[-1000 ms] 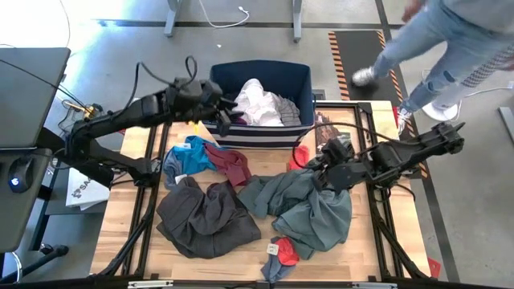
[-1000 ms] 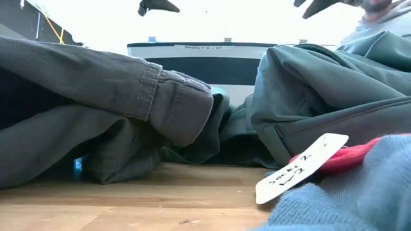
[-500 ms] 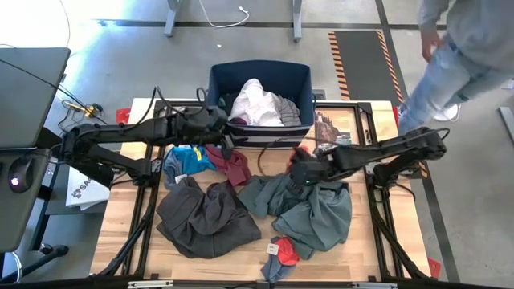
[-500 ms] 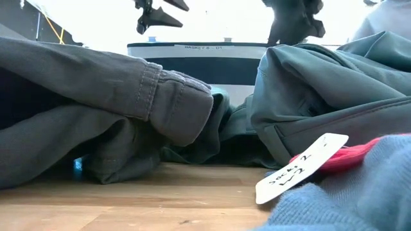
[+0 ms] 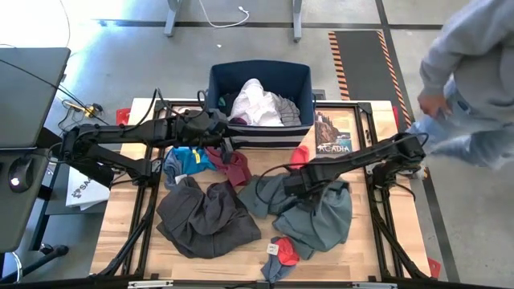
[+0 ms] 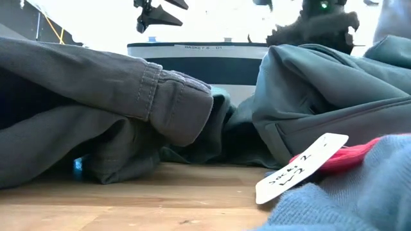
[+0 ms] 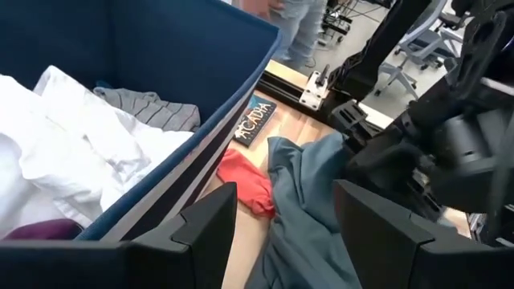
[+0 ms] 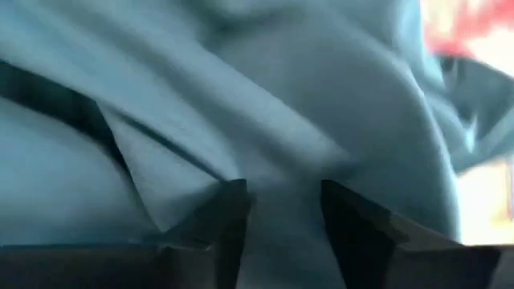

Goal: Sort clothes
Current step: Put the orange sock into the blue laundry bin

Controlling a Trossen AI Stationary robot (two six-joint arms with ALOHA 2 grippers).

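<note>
A grey-green shirt (image 5: 321,213) lies crumpled at the table's right middle. My right gripper (image 5: 293,183) points down at its middle, open, and shirt cloth (image 8: 241,104) fills the right wrist view. My left gripper (image 5: 222,135) hangs open and holding nothing over the front wall of the navy bin (image 5: 299,80), which holds white clothes (image 5: 255,103). Dark grey-brown trousers (image 5: 205,217) lie at the near left. Blue (image 5: 189,158), maroon (image 5: 234,166) and red (image 5: 301,156) pieces lie in front of the bin. Grey and red socks (image 5: 281,253) lie at the near edge. My right gripper comes at the shirt from above, its two fingers (image 8: 233,221) on either side of a raised fold (image 8: 281,193) in the cloth. I cannot tell whether the fingertips touch the cloth. The shirt lies slack on the table.
A person (image 5: 474,72) walks upright beside the table's far right corner. A printed card (image 5: 333,136) lies right of the bin. In the low view, the trousers (image 6: 96,109), the shirt (image 6: 321,96) and a tagged sock (image 6: 347,199) block most of the table.
My right gripper has dropped from above the shirt's far right part toward the table's near side, and has turned until it points down at the shirt. My left gripper has sunk a little from over the bin toward its front wall. The person has moved along the right side.
</note>
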